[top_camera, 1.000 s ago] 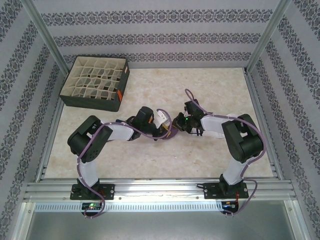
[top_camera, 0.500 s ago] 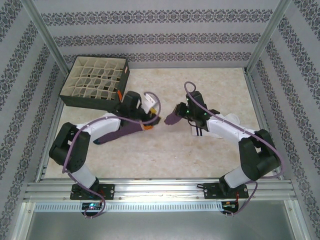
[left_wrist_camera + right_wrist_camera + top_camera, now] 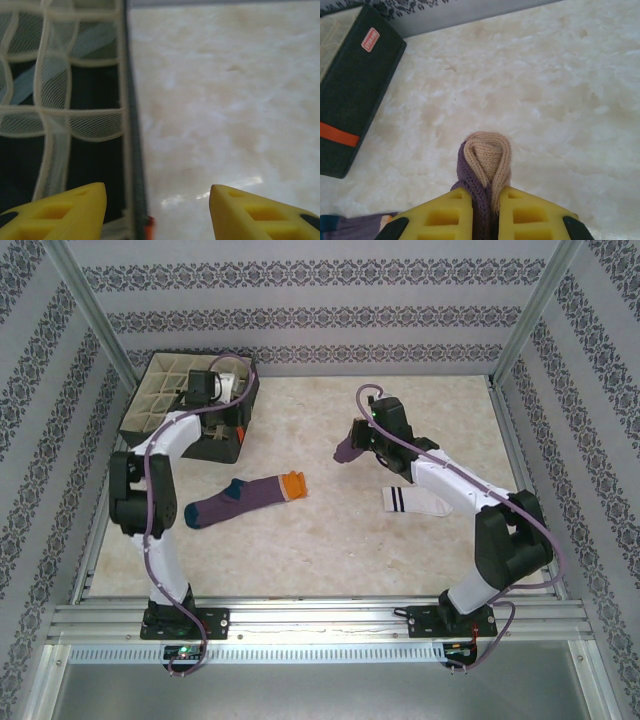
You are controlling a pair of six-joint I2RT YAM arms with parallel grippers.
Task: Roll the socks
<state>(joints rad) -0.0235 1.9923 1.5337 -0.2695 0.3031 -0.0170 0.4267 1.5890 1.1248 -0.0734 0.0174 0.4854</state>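
My right gripper [image 3: 485,212] is shut on a folded purple sock [image 3: 486,160] whose tan toe sticks out past the fingertips; in the top view this gripper [image 3: 356,443] holds that sock [image 3: 345,452] just above the middle of the table. A second purple sock [image 3: 240,498] with an orange cuff and teal toe lies flat left of centre. Right of centre lies a white sock [image 3: 418,502] with black cuff stripes. My left gripper [image 3: 157,210] is open and holds nothing, hovering over the right wall of the dark box [image 3: 131,150]; from above it [image 3: 226,386] sits about midway along that wall.
The dark box with beige grid dividers [image 3: 190,405] stands at the back left, and its dark side [image 3: 355,90] shows in the right wrist view. Patterned walls and metal posts close in the table. Bare marble tabletop [image 3: 300,550] lies in front of the socks.
The left arm has swung away from the table's middle to the box, leaving the orange-cuffed purple sock flat on the table. The right gripper moved back a little with its sock.
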